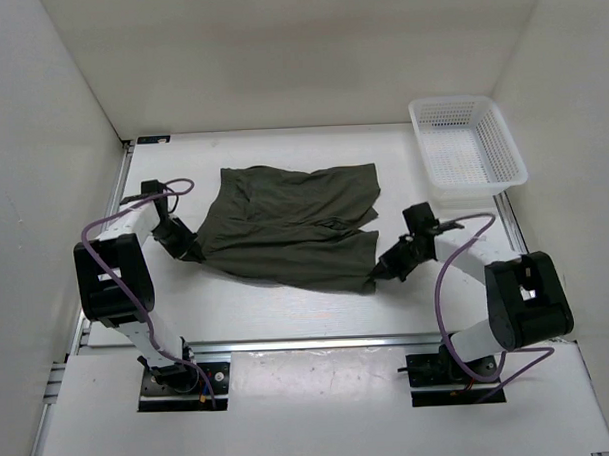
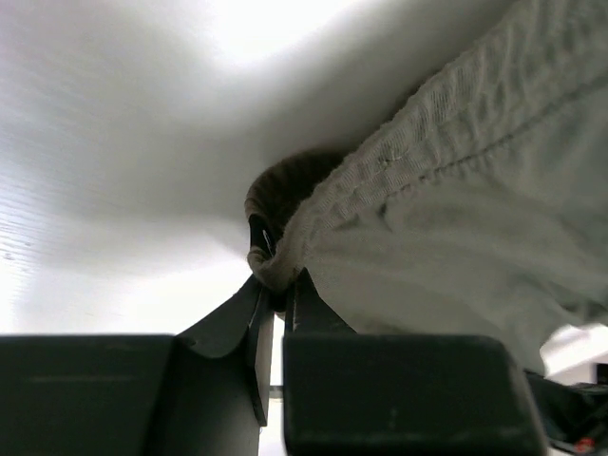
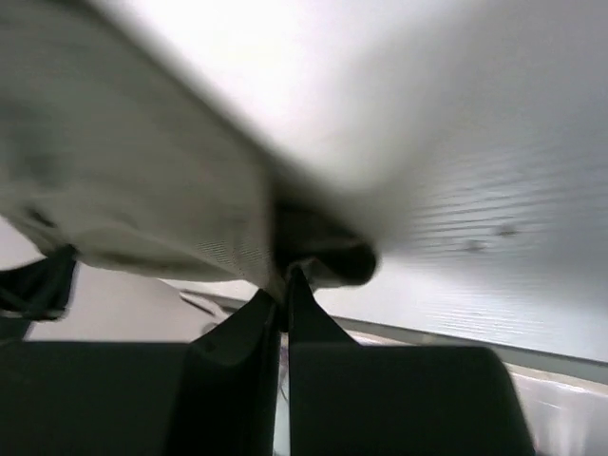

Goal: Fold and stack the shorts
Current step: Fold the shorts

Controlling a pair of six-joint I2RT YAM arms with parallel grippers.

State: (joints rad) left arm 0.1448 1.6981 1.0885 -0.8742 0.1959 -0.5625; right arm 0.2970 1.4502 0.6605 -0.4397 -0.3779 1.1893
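Note:
The dark olive-green shorts (image 1: 289,227) lie spread on the white table, the near edge lifted between my two grippers. My left gripper (image 1: 192,254) is shut on the shorts' near-left corner; the left wrist view shows the ribbed waistband (image 2: 399,180) pinched at the fingertips (image 2: 278,285). My right gripper (image 1: 378,272) is shut on the near-right corner; the right wrist view shows blurred fabric (image 3: 142,199) bunched at the fingertips (image 3: 283,283).
A white plastic basket (image 1: 467,149) stands at the back right of the table. White walls enclose the table on the left, back and right. An aluminium rail (image 1: 308,340) runs along the near edge by the arm bases.

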